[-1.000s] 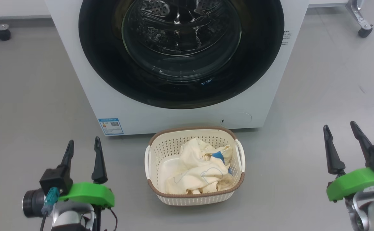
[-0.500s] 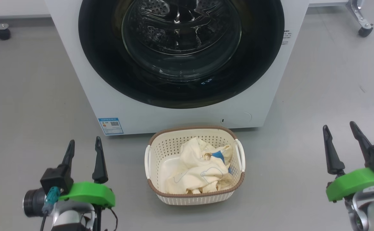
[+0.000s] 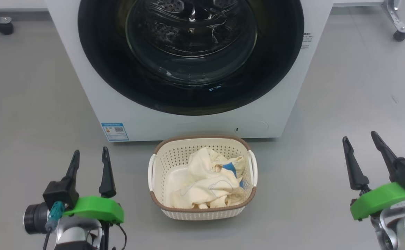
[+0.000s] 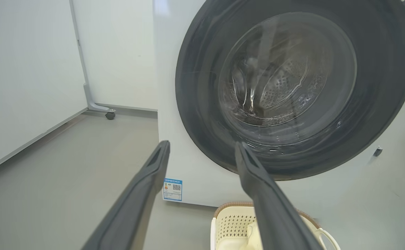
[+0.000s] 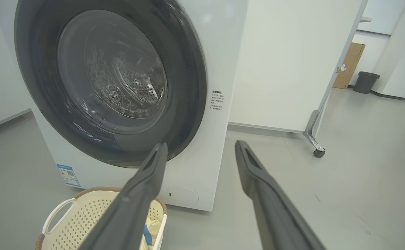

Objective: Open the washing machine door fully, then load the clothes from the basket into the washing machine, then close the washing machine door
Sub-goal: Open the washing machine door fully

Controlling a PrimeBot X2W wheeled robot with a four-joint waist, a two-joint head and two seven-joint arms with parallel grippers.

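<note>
Left gripper (image 3: 90, 151) and right gripper (image 3: 359, 136) sit at the near corners, jaws spread, empty. Open grey floor (image 3: 32, 104) either side of the basket (image 3: 202, 210) (clothes (image 3: 205, 180) heaped inside, toward its right wall). Basket's far rim sits just before the washing machine (image 3: 188, 121); the washing machine door (image 3: 275, 69) is shut.

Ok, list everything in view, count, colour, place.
washing machine: one, white, centre floor
washing machine door: one, black, machine front, shut
sticker: one, blue, machine's lower left
basket: one, cream, floor before machine
clothes: one heap, cream-blue, in basket
wheeled panels: two, white, flanking machine
cardboard box: one, brown, far right
bin: one, grey, beside box
left end effector: one, dark, lower left, open
right end effector: one, dark, lower right, open
</note>
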